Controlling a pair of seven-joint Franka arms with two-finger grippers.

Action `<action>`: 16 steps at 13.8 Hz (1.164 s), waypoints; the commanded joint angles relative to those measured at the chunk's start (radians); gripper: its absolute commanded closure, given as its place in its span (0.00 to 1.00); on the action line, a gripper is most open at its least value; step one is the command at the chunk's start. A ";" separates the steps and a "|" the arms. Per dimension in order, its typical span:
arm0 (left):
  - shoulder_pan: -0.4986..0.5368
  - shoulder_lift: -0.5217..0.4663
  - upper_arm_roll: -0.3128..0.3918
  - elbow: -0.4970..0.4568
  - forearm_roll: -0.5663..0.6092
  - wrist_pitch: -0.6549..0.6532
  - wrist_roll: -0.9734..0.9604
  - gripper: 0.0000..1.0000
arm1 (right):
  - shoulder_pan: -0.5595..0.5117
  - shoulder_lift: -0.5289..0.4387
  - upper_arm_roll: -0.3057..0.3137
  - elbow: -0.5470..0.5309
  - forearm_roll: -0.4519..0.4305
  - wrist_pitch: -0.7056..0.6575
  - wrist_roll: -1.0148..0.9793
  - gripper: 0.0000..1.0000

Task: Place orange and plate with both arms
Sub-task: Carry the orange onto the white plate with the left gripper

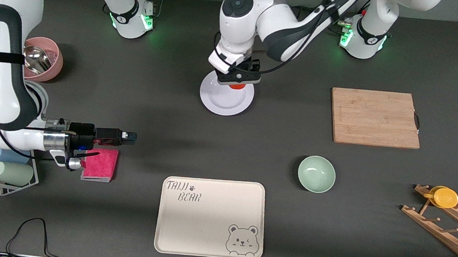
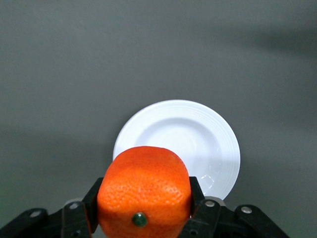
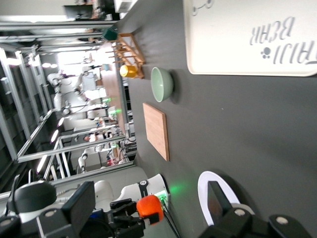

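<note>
My left gripper is shut on the orange and holds it well above the white plate that lies farthest from the front camera. In the left wrist view the orange sits squeezed between the black fingers, with the plate below it. My right gripper is open and empty, held level and high over the table by the pink cloth, at the right arm's end. Its view shows the orange and the plate far off.
A wooden cutting board lies toward the left arm's end. A mint-green bowl and a cream bear tray lie nearer the front camera. A pink cloth, pink bowl, cup rack and wooden rack with yellow cup stand at the ends.
</note>
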 commanded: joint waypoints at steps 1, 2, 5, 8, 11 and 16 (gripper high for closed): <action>-0.042 0.090 0.021 0.036 0.053 0.045 -0.062 0.48 | -0.002 0.019 0.000 -0.077 0.103 -0.006 -0.194 0.00; -0.045 0.130 0.021 0.036 0.093 0.072 -0.097 0.48 | 0.001 0.019 0.000 -0.079 0.106 -0.003 -0.196 0.00; -0.046 0.201 0.021 0.032 0.153 0.105 -0.117 0.48 | 0.003 0.019 0.000 -0.094 0.106 0.006 -0.225 0.00; -0.063 0.230 0.021 0.023 0.158 0.146 -0.151 0.48 | 0.015 0.016 0.001 -0.149 0.150 0.037 -0.280 0.00; -0.088 0.266 0.026 0.023 0.182 0.189 -0.181 0.48 | 0.017 0.017 0.001 -0.160 0.157 0.039 -0.282 0.00; -0.112 0.299 0.029 0.023 0.210 0.229 -0.224 0.48 | 0.006 0.017 0.001 -0.232 0.166 0.034 -0.345 0.00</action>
